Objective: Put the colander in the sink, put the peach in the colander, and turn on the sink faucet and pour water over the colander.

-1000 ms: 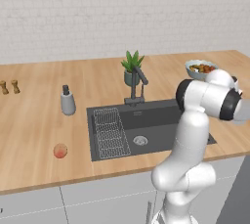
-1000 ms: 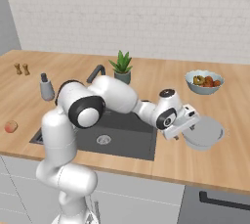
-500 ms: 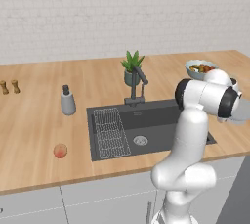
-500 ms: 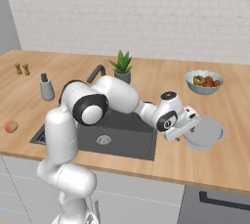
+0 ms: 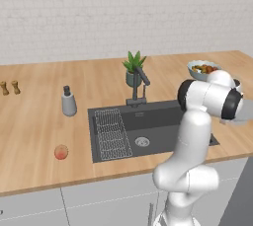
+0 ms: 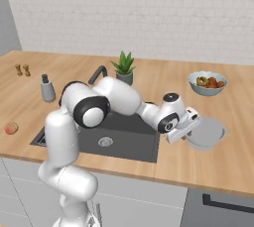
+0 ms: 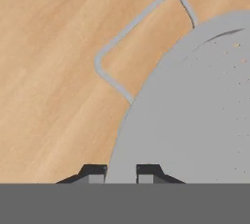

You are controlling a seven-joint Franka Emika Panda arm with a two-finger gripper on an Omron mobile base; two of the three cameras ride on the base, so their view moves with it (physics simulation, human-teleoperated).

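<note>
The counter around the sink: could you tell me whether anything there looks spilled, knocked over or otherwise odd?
Nothing stands out. The colander sits level on the counter right of the sink, the gripper shut on its rim. The peach lies alone left of the sink, the fruit bowl and soap bottle upright, nothing spilled.

Wooden tabletop (image 5: 34,121) with kitchen things on it

On the tabletop sit a peach (image 5: 61,152) near the front edge, a grey soap bottle (image 5: 68,101), two small brown shakers (image 5: 10,88) at the far left, a green plant in a pot (image 5: 133,70) behind the sink (image 5: 143,126), a bowl of fruit (image 6: 208,83), and a white colander (image 6: 208,133) by the front right.
</note>
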